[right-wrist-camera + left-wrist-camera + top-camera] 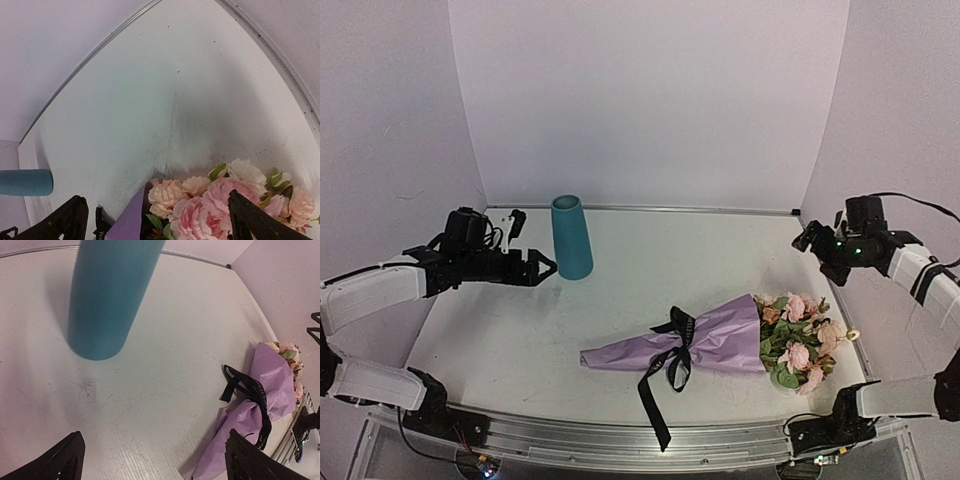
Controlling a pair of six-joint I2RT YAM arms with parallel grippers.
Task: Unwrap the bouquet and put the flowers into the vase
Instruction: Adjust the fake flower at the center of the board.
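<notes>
The bouquet (720,340) lies on its side at the front right of the table, a lilac paper cone tied with black ribbon (675,350), its tip pointing left. The flowers (802,340), pink and cream roses with green leaves, stick out of its right end; they show in the right wrist view too, flowers (220,202). The teal vase (571,236) stands upright at the back left, also vase (107,295). My left gripper (542,267) hovers open just left of the vase. My right gripper (812,245) hangs open above and behind the flowers. Both hold nothing.
White walls close in the table on the left, back and right. A metal rail (620,435) runs along the near edge. The ribbon's long tail (655,410) trails toward that rail.
</notes>
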